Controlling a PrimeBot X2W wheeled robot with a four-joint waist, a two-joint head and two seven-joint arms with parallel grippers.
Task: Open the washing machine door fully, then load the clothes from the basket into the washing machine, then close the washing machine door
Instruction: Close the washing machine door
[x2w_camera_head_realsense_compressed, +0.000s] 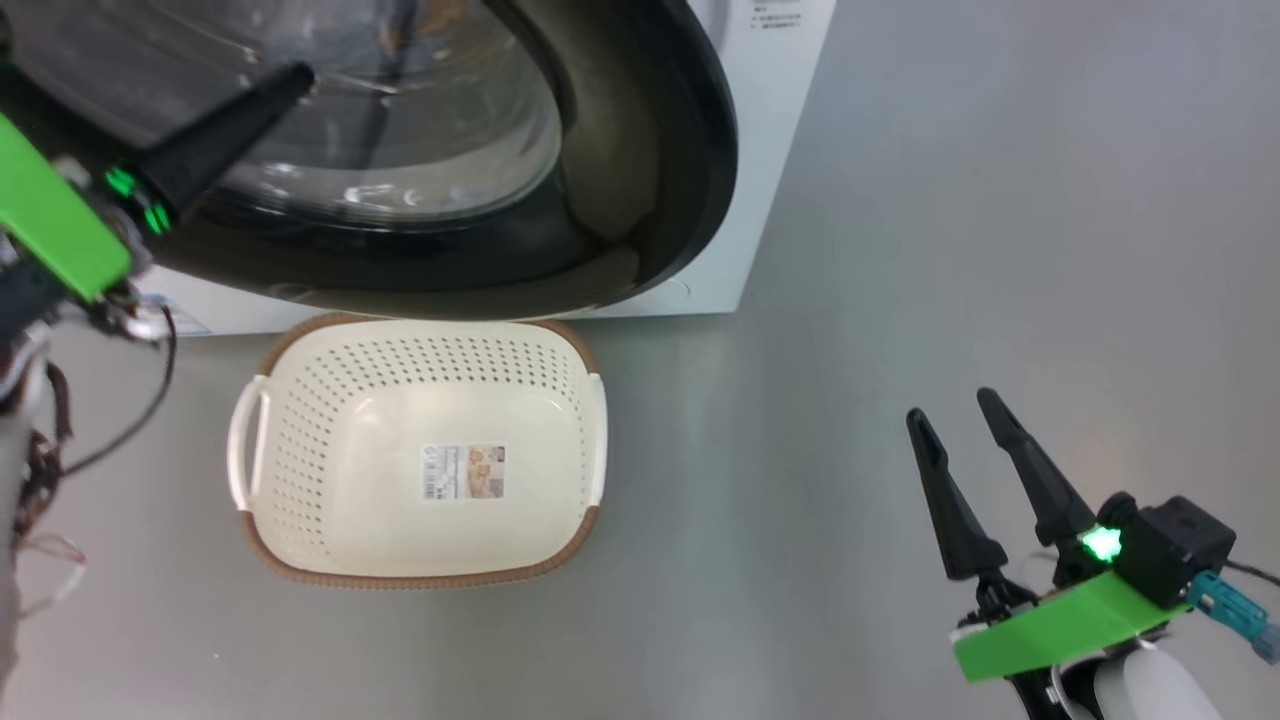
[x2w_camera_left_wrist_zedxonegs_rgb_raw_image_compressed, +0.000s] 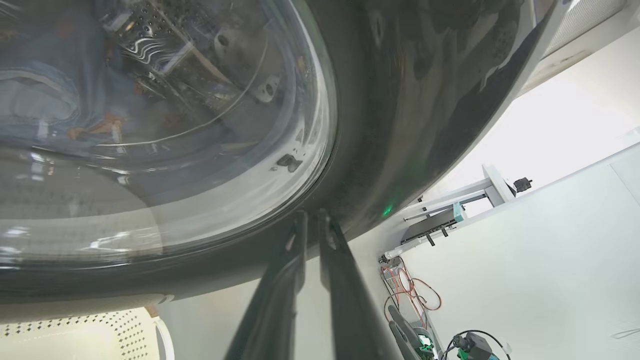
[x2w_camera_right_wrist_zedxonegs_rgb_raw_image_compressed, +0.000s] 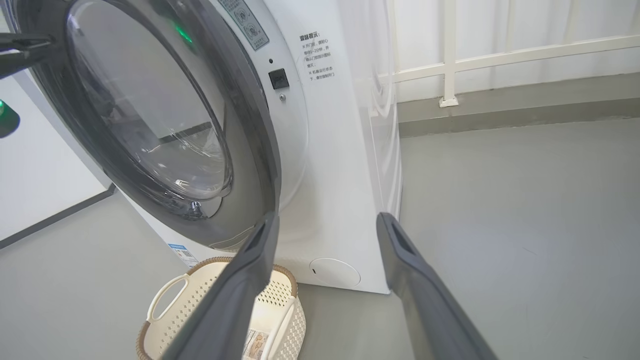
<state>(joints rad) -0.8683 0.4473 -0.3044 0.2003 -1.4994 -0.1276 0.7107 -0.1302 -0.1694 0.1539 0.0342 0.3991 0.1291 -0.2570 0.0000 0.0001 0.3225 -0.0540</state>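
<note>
Glossy black rim, clear glass bowl: door (x2w_camera_head_realsense_compressed: 690, 170), standing ajar off the white washer (x2w_camera_head_realsense_compressed: 775, 120). Behind the glass we see the clothes (x2w_camera_left_wrist_zedxonegs_rgb_raw_image_compressed: 45, 100), blue with orange figures, in the steel drum (x2w_camera_left_wrist_zedxonegs_rgb_raw_image_compressed: 165, 45). Left gripper (x2w_camera_left_wrist_zedxonegs_rgb_raw_image_compressed: 312, 220): fingers all but together, holding nothing, tips close by the rim. Basket (x2w_camera_head_realsense_compressed: 300, 420): on the floor (x2w_camera_head_realsense_compressed: 900, 250) at 6 o'clock of the door, label bare. Right gripper (x2w_camera_head_realsense_compressed: 950, 405): at 4 o'clock of the basket, fingers wide apart, holding nothing.

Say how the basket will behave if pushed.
The basket looks like thin perforated plastic and sits empty, so probably light and fairly stiff. Wide and low on the smooth floor, it would likely slide, not tip.
</note>
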